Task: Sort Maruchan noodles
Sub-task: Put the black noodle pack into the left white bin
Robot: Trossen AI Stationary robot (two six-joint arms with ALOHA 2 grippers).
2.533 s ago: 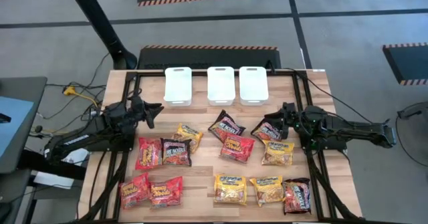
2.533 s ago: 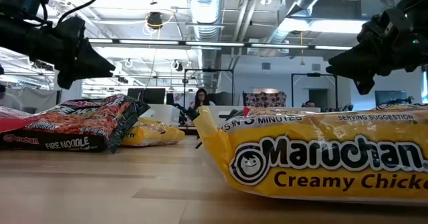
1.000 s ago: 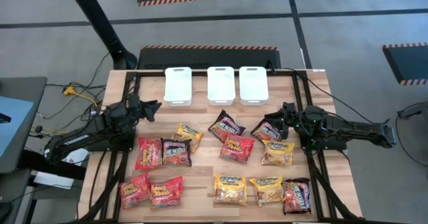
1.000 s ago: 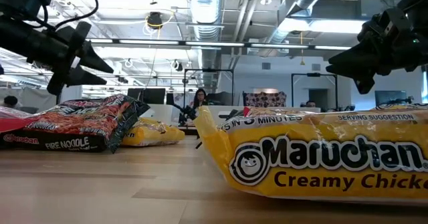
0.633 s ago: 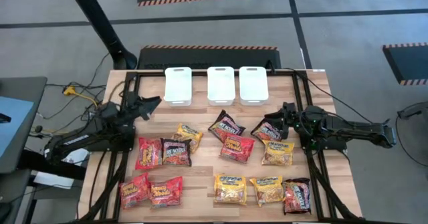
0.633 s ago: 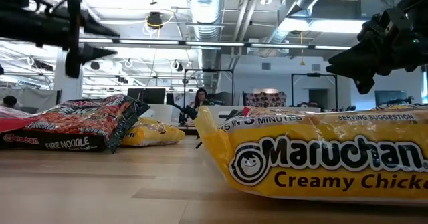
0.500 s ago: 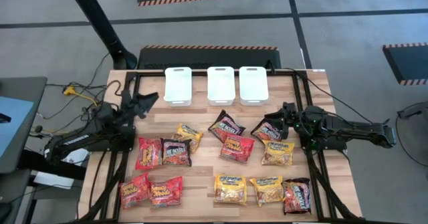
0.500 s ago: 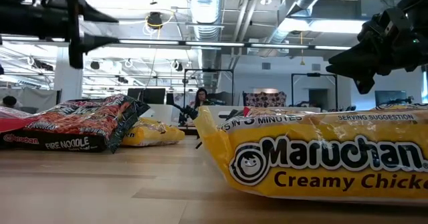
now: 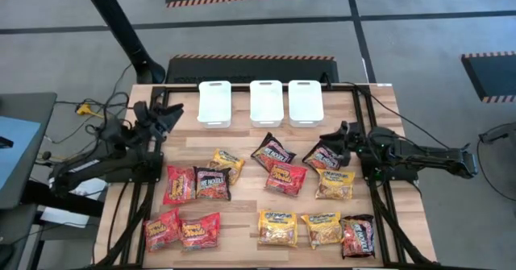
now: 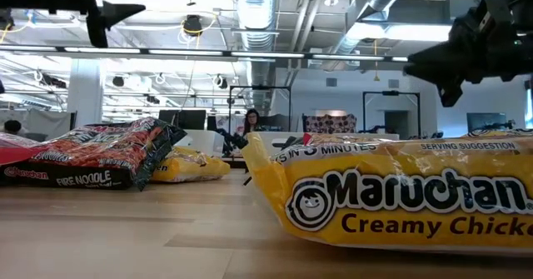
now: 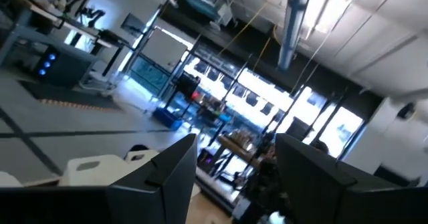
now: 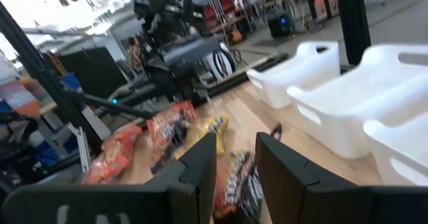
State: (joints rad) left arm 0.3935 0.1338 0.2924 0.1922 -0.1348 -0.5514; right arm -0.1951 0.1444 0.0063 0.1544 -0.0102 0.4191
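Several Maruchan noodle packets lie flat on the wooden table: red ones (image 9: 179,184), yellow ones (image 9: 277,226) and dark ones (image 9: 272,151). A yellow Creamy Chicken packet (image 10: 391,196) fills the low view's foreground, with a dark Fire Noodle packet (image 10: 92,158) behind it. My left gripper (image 9: 165,117) is open, raised high near the table's far left, beside the left bin; it also shows in the low view (image 10: 108,12) and the left wrist view (image 11: 234,177). My right gripper (image 9: 334,135) hovers open above a dark packet (image 9: 322,155), seen between its fingers (image 12: 235,167).
Three white bins (image 9: 214,103) (image 9: 266,102) (image 9: 305,101) stand in a row along the far edge. Black frame rails (image 9: 155,173) run down both sides of the table. Bare wood lies between the bins and the packets. A person (image 10: 251,122) sits far off in the room.
My left gripper has risen and drawn back toward the table's far left corner, tipping upward until its camera looks at the room's ceiling. My right gripper has lifted slightly above the dark packet. No packet has moved.
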